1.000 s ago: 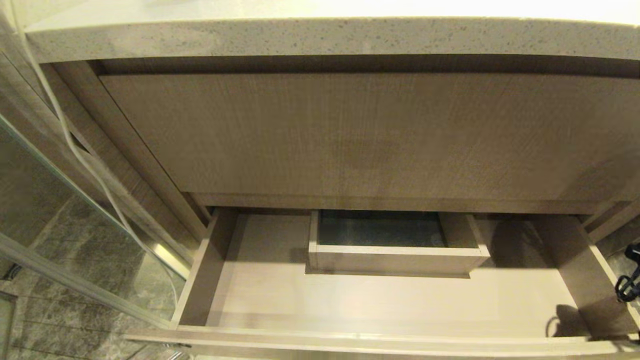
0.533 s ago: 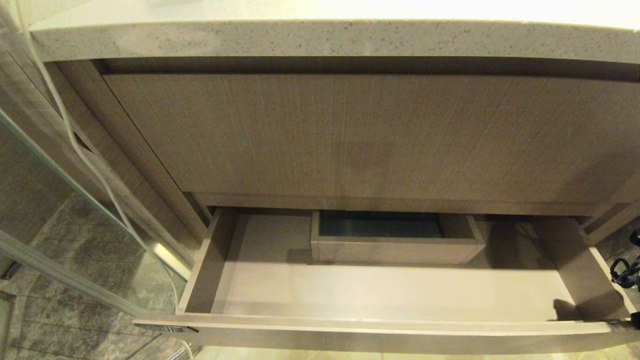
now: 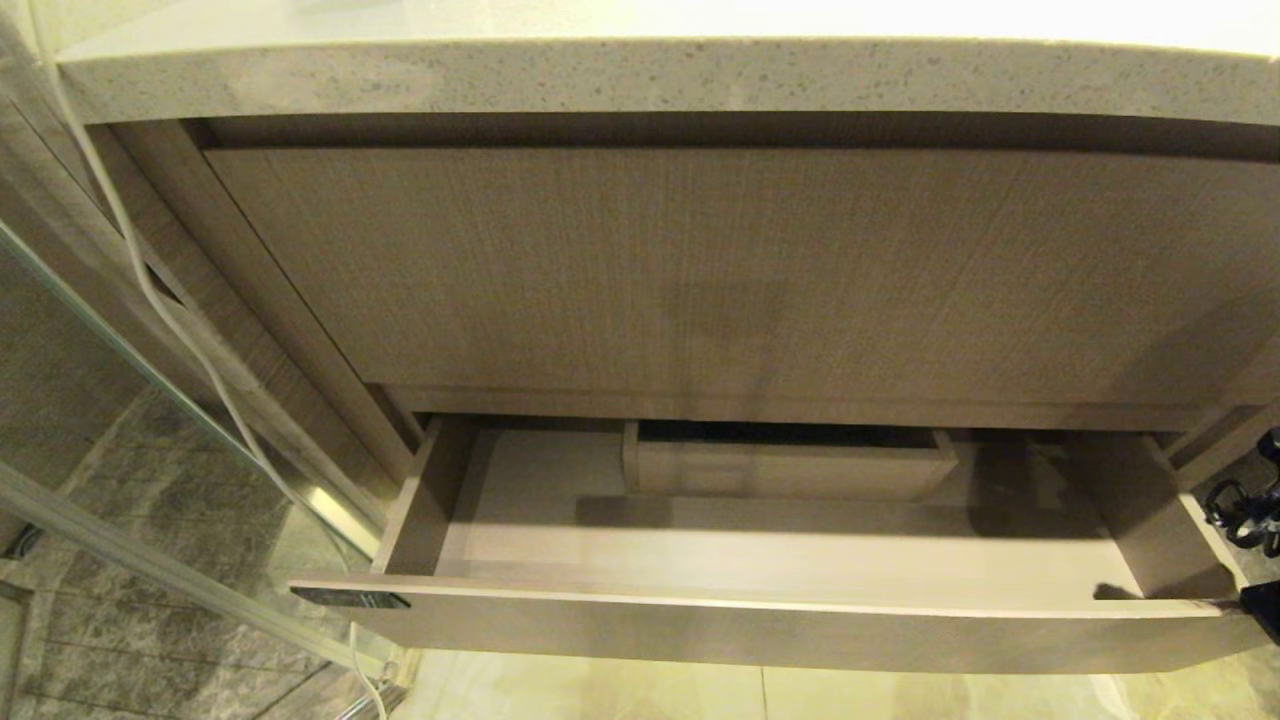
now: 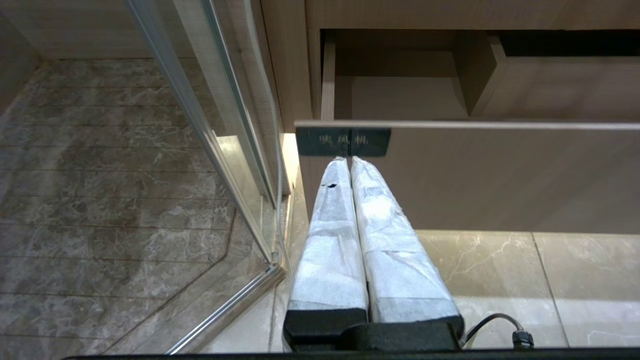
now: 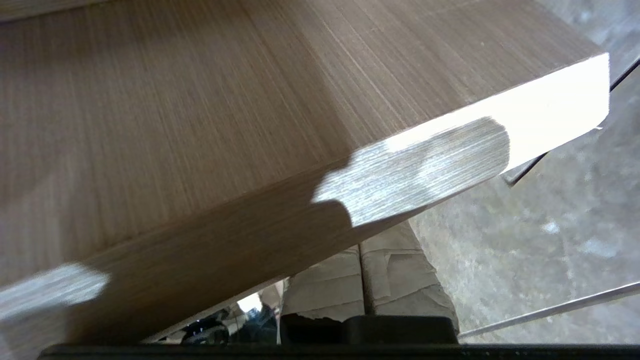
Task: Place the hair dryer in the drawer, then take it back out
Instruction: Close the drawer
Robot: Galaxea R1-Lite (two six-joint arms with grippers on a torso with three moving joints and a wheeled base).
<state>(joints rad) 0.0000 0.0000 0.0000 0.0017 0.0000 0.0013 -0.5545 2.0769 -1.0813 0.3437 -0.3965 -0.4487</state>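
Drawer (image 3: pixel 760 630) partly open, no hair dryer visible inside; right gripper (image 5: pixel 362 270) pinched closed, empty, tucked under drawer front's right end.

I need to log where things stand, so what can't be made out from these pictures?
- Hair dryer: in no view; only a white cord shows at the head view's left.
- Drawer rear: hidden under the cabinet front panel in the head view.
- Right gripper: fingertips hidden behind the drawer's front in the right wrist view, and all but cut off by the head view's right edge.
- Black label: lettering readable only in the left wrist view.
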